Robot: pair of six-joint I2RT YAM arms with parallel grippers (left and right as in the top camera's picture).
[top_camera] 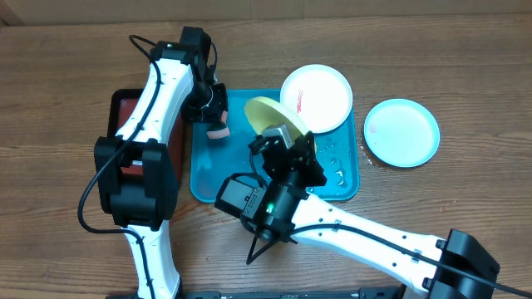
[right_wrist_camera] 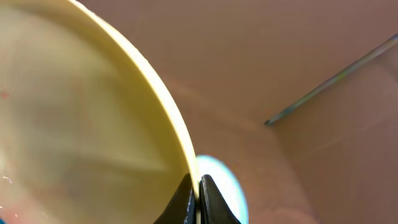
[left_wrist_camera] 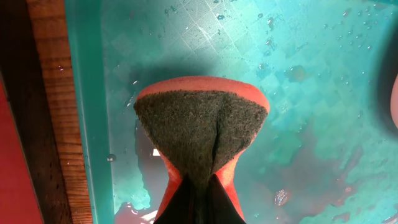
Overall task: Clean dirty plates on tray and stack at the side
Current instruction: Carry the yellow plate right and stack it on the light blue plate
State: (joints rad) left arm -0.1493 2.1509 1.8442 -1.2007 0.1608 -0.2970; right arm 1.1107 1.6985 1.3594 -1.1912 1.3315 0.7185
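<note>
My right gripper (right_wrist_camera: 198, 190) is clenched on the rim of the yellow-green plate (right_wrist_camera: 81, 124), with a fingertip on each face of the edge. My left gripper (left_wrist_camera: 199, 202) is clamped on a sponge (left_wrist_camera: 202, 124). The sponge is orange with a dark scouring face, squeezed to a waist at the fingers and fanning out beyond them.

The white plate (top_camera: 316, 98) lies just beyond my right gripper, overlapping the far right corner of the turquoise tray (top_camera: 212, 178). It has red marks on its left part. The light blue plate (top_camera: 401, 131) sits flat on the table (top_camera: 465, 83), off to that gripper's right and clear of the tray. A dark red tray (top_camera: 125, 112) lies under my left arm.

The yellow-green plate is over the tray's middle, tipped up rather than flat. From overhead its long axis runs from the sponge side toward my right fingertips. The sponge hangs near it, apart, above wet tray floor with reddish smears. The tray's rim is just left of the sponge, and a strip of table separates that rim from the dark red tray.
</note>
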